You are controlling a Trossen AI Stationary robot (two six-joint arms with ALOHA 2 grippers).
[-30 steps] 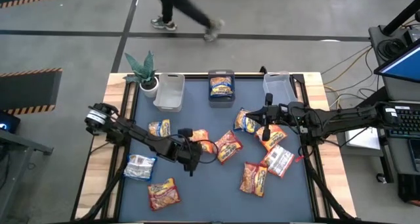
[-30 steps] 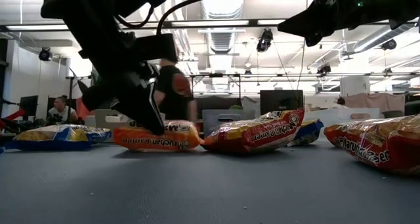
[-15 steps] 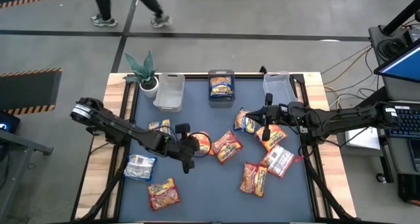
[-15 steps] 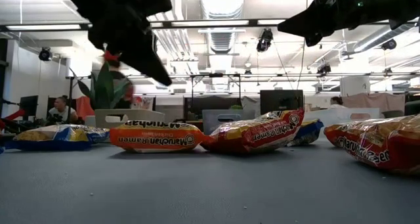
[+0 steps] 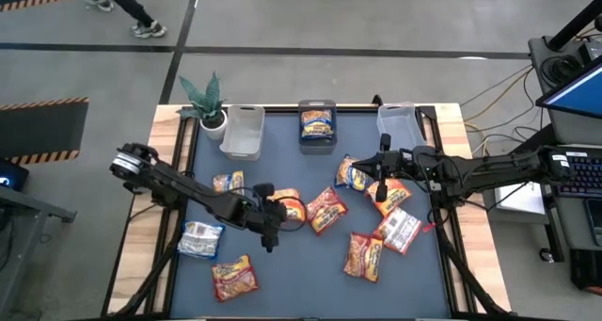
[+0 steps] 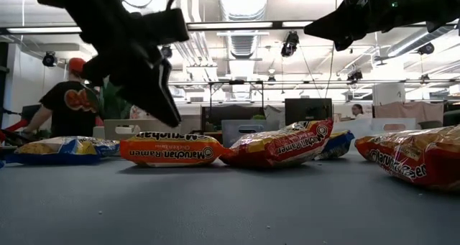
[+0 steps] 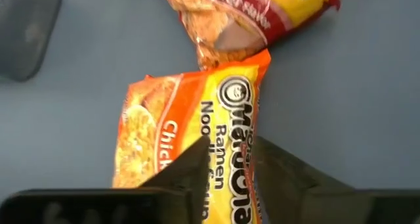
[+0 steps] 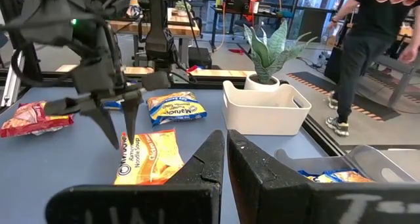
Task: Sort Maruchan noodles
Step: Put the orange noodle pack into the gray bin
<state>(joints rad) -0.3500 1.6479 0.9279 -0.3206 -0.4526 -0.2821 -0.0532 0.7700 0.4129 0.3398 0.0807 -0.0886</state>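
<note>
Ten or so ramen packets lie scattered on the dark counter (image 5: 310, 274) in the high view, one of them inside the middle grey bin (image 5: 317, 125) at the far edge. The left gripper (image 5: 270, 234) hangs over the orange packet (image 5: 285, 202) near the counter's middle, whose corner touches a red packet (image 5: 326, 211). The right gripper (image 5: 381, 193) waits over the packets on the right side, beside a blue-and-yellow packet (image 5: 353, 174).

Seen level from the low view, the orange packet (image 6: 171, 150) lies flat on the counter and the left gripper's (image 6: 167, 114) dark jaws hang just above its near-left part, clear of it, holding nothing. The red packet (image 6: 282, 144) leans against the orange one's end. The right gripper sits high at the upper right, well above the packets.

From the left wrist view, the orange packet (image 7: 197, 145) lies beneath the two jaws, which stand slightly apart over it.

From the right wrist view, the right jaws are pressed together on nothing; beyond them the left gripper (image 8: 121, 133) points down at the orange packet (image 8: 149, 158), with a white bin (image 8: 266, 109) and a potted plant (image 8: 266, 53) behind
</note>
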